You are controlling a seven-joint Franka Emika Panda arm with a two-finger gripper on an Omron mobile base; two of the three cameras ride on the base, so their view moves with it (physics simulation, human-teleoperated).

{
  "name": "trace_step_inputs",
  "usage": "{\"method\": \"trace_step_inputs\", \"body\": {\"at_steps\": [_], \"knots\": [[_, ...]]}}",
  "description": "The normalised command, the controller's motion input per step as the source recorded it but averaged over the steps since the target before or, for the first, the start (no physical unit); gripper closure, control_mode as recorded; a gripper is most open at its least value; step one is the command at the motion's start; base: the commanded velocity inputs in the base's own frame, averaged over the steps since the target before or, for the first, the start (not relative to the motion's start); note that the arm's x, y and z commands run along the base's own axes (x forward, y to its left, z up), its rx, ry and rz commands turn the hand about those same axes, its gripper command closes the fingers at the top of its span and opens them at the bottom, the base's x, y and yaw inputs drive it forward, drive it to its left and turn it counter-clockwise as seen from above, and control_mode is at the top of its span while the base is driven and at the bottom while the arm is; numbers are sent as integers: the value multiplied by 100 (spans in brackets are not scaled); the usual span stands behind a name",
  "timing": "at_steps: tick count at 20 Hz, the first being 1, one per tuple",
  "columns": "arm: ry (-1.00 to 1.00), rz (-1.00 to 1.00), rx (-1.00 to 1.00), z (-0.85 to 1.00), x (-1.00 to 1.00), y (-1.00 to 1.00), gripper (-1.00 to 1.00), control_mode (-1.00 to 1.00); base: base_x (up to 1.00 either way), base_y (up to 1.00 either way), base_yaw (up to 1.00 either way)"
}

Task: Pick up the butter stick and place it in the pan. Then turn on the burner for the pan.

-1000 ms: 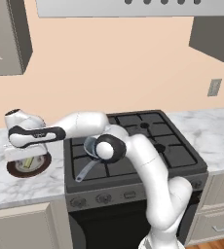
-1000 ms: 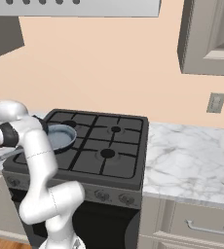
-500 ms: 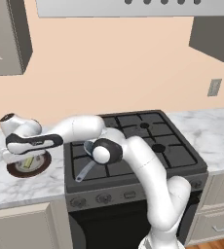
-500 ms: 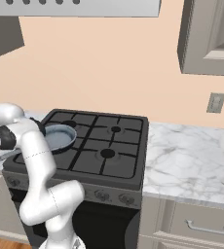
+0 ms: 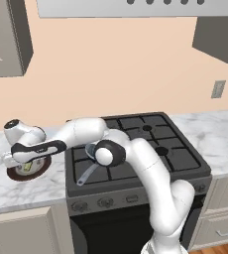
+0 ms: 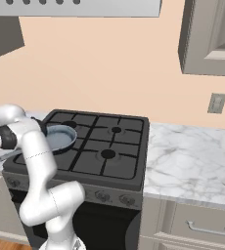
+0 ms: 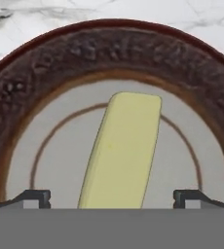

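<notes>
The butter stick (image 7: 121, 151) is pale yellow and lies on the white centre of a round plate with a dark brown rim (image 7: 109, 44). My gripper (image 7: 113, 198) hangs close over the plate, open, with one dark fingertip (image 7: 33, 197) on each side of the stick's near end and neither touching it. In the left base view the gripper (image 5: 23, 161) sits over that plate (image 5: 42, 168) on the marble counter left of the stove. The grey-blue pan (image 6: 60, 137) rests on the stove's front left burner, its thin handle (image 5: 86, 174) pointing toward the front edge.
The black stove (image 5: 150, 149) has a row of knobs (image 5: 106, 202) along its front panel. My white arm stretches across the stove's left side and hides most of the pan in the left base view. Marble counter (image 6: 192, 151) runs to the right of the stove.
The hand has shifted a little left and sunk lower over the plate. The jaws have stayed wide and the butter stick has not moved.
</notes>
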Motion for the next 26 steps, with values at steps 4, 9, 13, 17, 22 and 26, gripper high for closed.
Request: {"method": "trace_step_inputs", "body": {"at_steps": [4, 9, 13, 17, 22, 26], "knots": [[0, 2, 9, -52, 7, 0, 100, -100, 0, 0, 0], [1, 0, 9, -6, 0, 0, 100, -100, 0, 0, 0], [0, 0, 9, 7, -22, -25, 100, -100, 0, 0, 0], [3, -1, 6, 53, -15, -38, 100, -100, 0, 0, 0], [5, 0, 0, 72, -26, -43, 100, -100, 0, 0, 0], [1, 0, 0, 51, -41, -69, 100, -100, 0, 0, 0]]}}
